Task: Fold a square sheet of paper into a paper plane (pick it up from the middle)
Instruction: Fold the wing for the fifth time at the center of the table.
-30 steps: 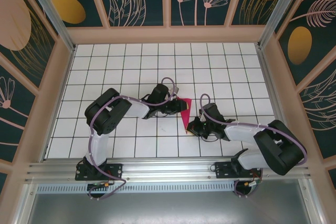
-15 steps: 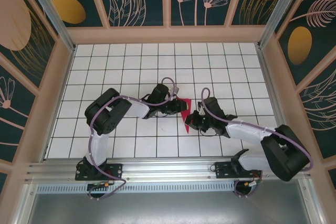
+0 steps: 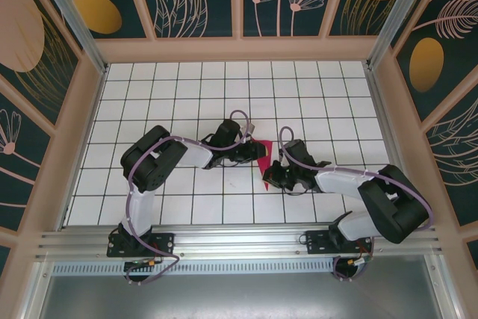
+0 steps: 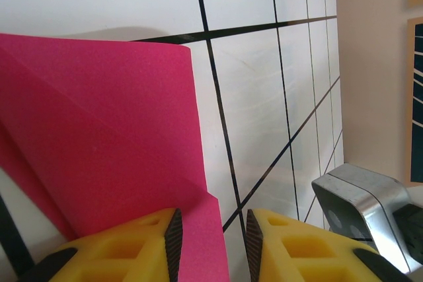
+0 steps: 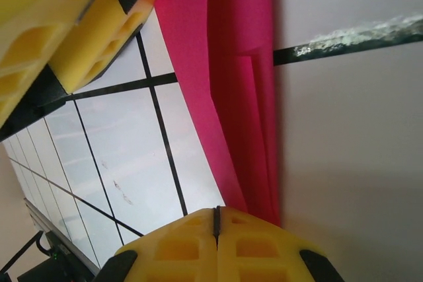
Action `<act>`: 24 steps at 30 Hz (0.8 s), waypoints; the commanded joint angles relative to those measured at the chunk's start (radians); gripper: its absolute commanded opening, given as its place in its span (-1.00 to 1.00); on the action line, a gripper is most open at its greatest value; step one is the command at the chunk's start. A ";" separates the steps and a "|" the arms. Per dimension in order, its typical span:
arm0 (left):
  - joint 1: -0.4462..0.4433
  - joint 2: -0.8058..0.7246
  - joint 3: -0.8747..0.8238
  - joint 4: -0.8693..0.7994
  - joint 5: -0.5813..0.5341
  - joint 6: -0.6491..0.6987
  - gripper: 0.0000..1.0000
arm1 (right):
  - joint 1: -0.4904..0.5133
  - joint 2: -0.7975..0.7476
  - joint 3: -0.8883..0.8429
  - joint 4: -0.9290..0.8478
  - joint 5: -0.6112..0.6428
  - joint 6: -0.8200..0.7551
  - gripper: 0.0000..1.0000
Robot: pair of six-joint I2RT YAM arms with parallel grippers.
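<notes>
I read the creased paper sheet running far-to-near: left claw spread astride the far end, right claw pressed together at the near point.

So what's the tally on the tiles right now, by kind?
Folded magenta paper: 1
Yellow-padded grippers: 2, left gripper with fingers apart, right gripper with fingers together
Total: 3
</notes>
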 commanded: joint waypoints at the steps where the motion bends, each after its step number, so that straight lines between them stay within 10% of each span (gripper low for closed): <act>1: -0.002 0.049 0.005 -0.066 -0.018 0.030 -0.32 | -0.010 -0.007 -0.025 -0.037 0.018 -0.012 -0.98; 24: -0.003 0.062 0.034 -0.112 -0.052 0.029 -0.41 | -0.014 -0.073 -0.170 -0.062 -0.063 -0.023 -0.97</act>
